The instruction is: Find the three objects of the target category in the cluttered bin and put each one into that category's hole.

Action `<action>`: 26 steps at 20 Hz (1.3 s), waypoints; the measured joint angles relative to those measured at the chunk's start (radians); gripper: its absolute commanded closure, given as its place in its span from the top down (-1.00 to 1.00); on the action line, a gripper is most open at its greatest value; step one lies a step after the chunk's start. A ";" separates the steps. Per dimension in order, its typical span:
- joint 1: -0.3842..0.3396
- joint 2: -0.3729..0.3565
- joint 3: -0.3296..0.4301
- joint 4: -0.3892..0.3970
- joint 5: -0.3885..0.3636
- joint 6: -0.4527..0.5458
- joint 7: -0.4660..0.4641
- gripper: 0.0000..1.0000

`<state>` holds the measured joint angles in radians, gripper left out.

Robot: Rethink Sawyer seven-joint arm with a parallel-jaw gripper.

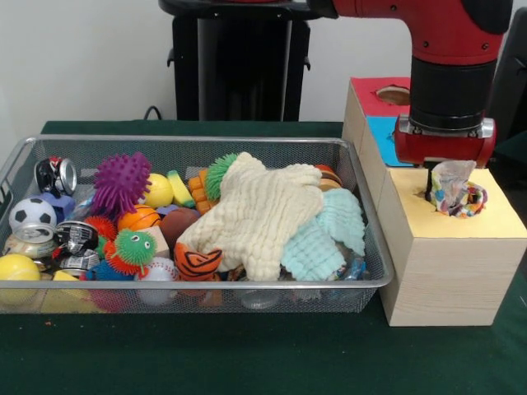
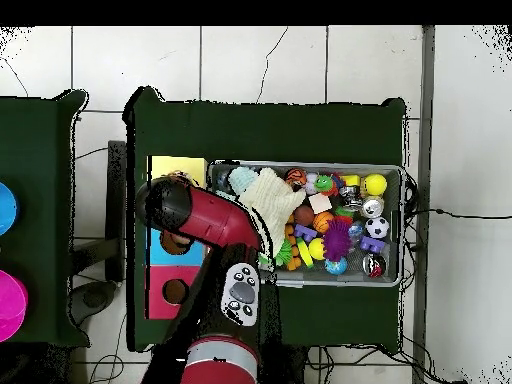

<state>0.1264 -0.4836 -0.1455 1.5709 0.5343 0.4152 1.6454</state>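
A polka-dot cloth [image 1: 454,188] stands bunched in the round hole of the yellow box top [image 1: 486,224], part of it sticking up above the surface. My gripper [image 1: 445,191] hangs straight down over that hole, right at the cloth; the cloth hides most of it. The wire-mesh bin [image 1: 198,284] sits left of the box, full of toys. No other polka-dot cloth shows in it. In the overhead view my arm [image 2: 200,212] covers the hole, beside the yellow top [image 2: 178,167] and the bin [image 2: 401,225].
A cream waffle cloth [image 1: 263,210] and a mint-green waffle cloth [image 1: 325,234] lie on top at the bin's right. Balls, spiky toys and cans fill its left. Blue-topped [image 1: 380,132] and red-topped [image 1: 370,89] sections sit behind the yellow one.
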 measured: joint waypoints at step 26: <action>0.014 0.021 0.013 -0.009 0.000 -0.001 0.000 1.00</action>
<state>0.1399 -0.4624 -0.1324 1.5621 0.5345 0.4139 1.6456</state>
